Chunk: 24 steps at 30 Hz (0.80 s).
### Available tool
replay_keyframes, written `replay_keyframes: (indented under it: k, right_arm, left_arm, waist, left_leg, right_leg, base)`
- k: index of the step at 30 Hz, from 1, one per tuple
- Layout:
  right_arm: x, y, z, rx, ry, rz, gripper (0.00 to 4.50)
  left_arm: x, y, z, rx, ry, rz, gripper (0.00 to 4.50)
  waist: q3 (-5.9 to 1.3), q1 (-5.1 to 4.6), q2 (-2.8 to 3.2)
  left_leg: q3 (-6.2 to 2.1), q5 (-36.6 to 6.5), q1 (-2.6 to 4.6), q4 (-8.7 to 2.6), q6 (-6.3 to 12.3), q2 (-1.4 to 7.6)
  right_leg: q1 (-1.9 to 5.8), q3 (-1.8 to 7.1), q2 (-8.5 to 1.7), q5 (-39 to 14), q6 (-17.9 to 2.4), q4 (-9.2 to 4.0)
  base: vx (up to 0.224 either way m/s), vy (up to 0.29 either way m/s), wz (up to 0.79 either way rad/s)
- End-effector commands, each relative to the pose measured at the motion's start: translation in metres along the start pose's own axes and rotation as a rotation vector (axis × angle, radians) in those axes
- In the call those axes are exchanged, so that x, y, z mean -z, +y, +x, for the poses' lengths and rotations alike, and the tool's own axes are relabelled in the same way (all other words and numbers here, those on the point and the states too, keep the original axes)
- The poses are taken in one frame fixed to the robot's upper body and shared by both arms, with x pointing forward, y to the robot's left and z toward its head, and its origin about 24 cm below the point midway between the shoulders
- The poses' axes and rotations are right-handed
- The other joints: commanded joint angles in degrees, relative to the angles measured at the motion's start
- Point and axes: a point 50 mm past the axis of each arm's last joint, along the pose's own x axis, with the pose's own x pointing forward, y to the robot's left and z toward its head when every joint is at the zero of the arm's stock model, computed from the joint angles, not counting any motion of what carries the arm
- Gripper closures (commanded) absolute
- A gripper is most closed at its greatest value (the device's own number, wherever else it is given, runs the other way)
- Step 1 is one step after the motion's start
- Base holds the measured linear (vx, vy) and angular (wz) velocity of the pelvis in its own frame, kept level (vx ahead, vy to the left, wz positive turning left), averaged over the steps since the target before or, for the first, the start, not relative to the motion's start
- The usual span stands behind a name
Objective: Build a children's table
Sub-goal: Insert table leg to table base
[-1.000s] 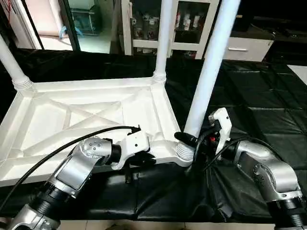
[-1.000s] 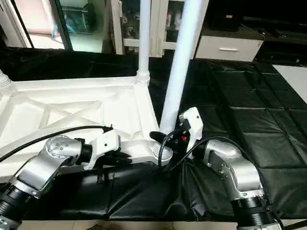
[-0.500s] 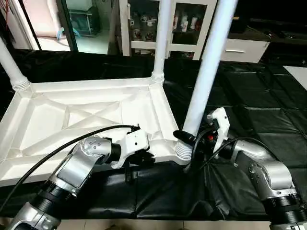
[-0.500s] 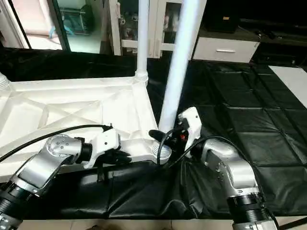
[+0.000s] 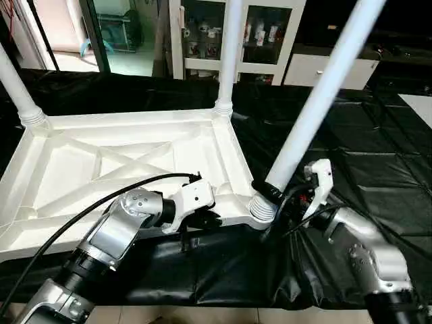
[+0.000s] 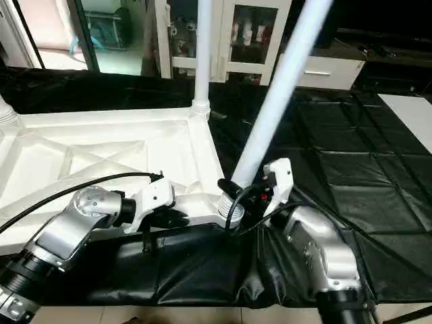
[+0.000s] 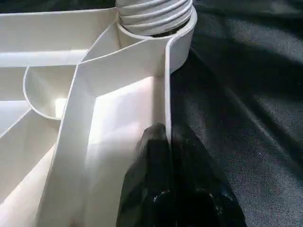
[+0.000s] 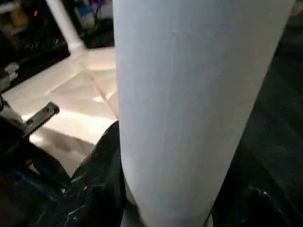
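Left gripper (image 5: pixel 210 221), lower centre-left of the head view, is pinched tight on the near rim of the tabletop (image 5: pixel 101 169); in the left wrist view its two black fingers (image 7: pixel 151 161) sandwich the thin white rim wall. Tabletop lies upside down on the black-sheeted work table (image 5: pixel 378 155), filling the left and middle of frame: glossy white moulded plastic, X-ribs, rounded corner sockets. Far-left leg (image 5: pixel 15 84) and back leg (image 5: pixel 229 54) stand upright in their sockets, each a smooth white tapered tube with a ribbed threaded collar at the base. Centre-right, near leg (image 5: pixel 317 108) sits with its ribbed end at the near-right corner socket (image 5: pixel 260 210) but tilts towards the upper right, so it looks not squarely seated. Right gripper (image 5: pixel 282 196), lower right, clasps this leg just above the collar, jaws closed around the tube. Step, as I read it: fitting the third leg. Next move likely has the leg tilted further to the right, then twisted or pressed home while the left holds the top steady. Sheet is wrinkled, quilted, slightly shiny.
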Motion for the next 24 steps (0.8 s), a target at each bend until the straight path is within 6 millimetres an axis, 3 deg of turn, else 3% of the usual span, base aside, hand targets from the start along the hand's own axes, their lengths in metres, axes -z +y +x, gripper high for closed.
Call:
replay_keyframes:
  k: [1,3,7,10,21,24]
  right_arm:
    - [0.024,-0.005,-0.012,0.063,0.098,0.010,2.63]
    - [0.027,-0.002,-0.013,0.050,0.105,-0.017,2.63]
    - [0.033,0.003,-0.014,0.032,0.117,-0.087,2.63]
    - [0.035,0.003,-0.015,0.030,0.122,-0.112,2.63]
    - [0.045,0.001,-0.019,0.003,0.247,-0.191,2.63]
    - [0.057,-0.002,-0.023,0.002,0.351,-0.196,2.63]
  left_arm:
    - [-0.009,0.012,-0.003,-0.096,-0.051,-0.010,4.47]
    - [-0.009,0.013,-0.002,-0.100,-0.050,-0.010,4.47]
    - [-0.010,0.015,-0.002,-0.111,-0.050,-0.016,4.47]
    - [-0.010,0.015,-0.001,-0.114,-0.049,-0.019,4.47]
    - [-0.009,0.015,-0.001,-0.116,-0.040,-0.027,4.47]
    - [-0.009,0.015,0.000,-0.118,-0.040,-0.031,4.47]
  waist:
    - [-1.58,-0.27,-0.06]
    - [-1.63,-0.38,-0.07]
    - [-1.46,-0.27,-0.07]
    - [-1.37,-0.26,-0.04]
    - [-0.85,-0.84,-0.11]
    - [-0.75,-1.01,-0.10]
  left_leg:
    - [-4.09,-26.8,1.60,-6.01,-3.25,6.03]
    - [-4.19,-26.7,1.36,-6.19,-3.12,6.07]
    - [-3.90,-27.0,1.70,-6.17,-2.85,6.00]
    - [-4.06,-26.9,1.44,-6.28,-2.47,6.11]
    - [-4.69,-33.2,1.73,-6.56,-3.67,6.06]
    - [-4.87,-34.6,1.82,-6.60,-4.03,6.05]
  right_leg:
    - [-0.45,3.77,-6.94,-34.6,-5.2,-6.18]
    - [-0.21,3.69,-6.97,-34.2,-5.2,-6.11]
    - [-0.65,3.88,-7.05,-34.5,-5.2,-6.54]
    - [-0.55,3.88,-7.15,-35.4,-4.9,-6.58]
    - [-1.13,3.59,-7.12,-40.2,-3.1,-7.09]
    - [-1.18,3.40,-7.15,-41.4,-2.5,-7.28]
  base:
    - [0.000,0.000,0.00]
    - [0.000,0.000,0.00]
    - [0.000,0.000,0.00]
    - [0.000,0.000,0.00]
    - [0.000,0.000,0.00]
    - [0.000,0.000,0.00]
